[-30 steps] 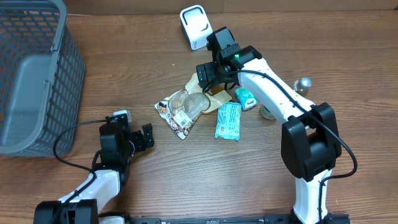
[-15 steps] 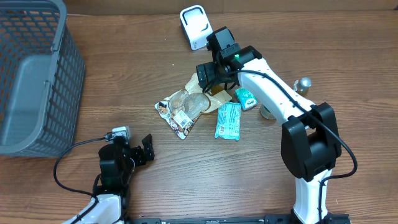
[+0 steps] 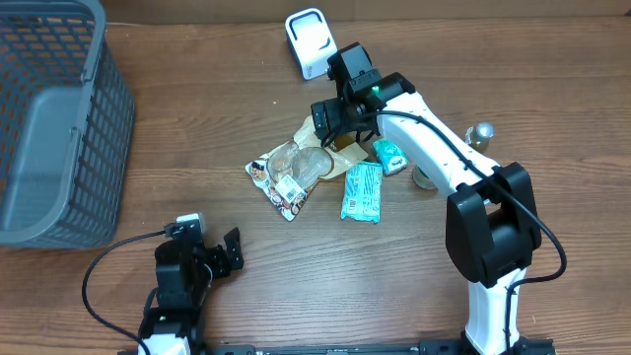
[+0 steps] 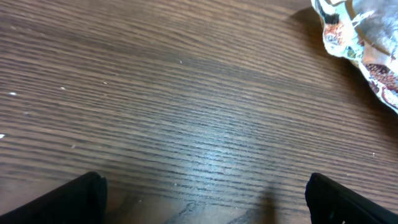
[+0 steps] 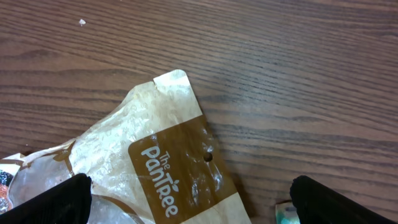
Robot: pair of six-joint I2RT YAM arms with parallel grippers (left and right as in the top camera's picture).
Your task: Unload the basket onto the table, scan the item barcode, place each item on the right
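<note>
Overhead view: your right gripper [image 3: 323, 126] sits over the far edge of the item pile, fingers spread wide, nothing pinched. Directly under it lies the brown-and-clear plastic PanTree bag [image 3: 340, 150]; the fingers are above it, not touching it. Right wrist view confirms it: right gripper [image 5: 186, 199] shows both black fingertips [image 5: 59, 199] at the bottom corners, wide apart, with the PanTree bag [image 5: 168, 168] lying flat between and ahead of them, printed brown band facing up. On the near side of that gripper, touching the bag, is the clear crinkled snack packet with printed edges [image 3: 288, 176], a white label on its top. Beside it, toward your right arm's base, lies the flat teal foil wrapper [image 3: 362, 190], and the small teal packet [image 3: 390, 156] is just behind that. The white boxy barcode scanner [image 3: 310, 42] stands just beyond the right gripper, apart from the pile. Your left gripper [image 3: 235, 250] is low at the near table edge, well apart from the pile, fingers spread, empty. Left wrist view: left gripper [image 4: 211, 205] shows both fingertips at the bottom corners over bare brown wooden table [image 4: 186, 93], with the snack packet [image 4: 364, 43] far ahead at its right. The grey plastic mesh basket [image 3: 59, 118] is far off to the left gripper's outer side.
</note>
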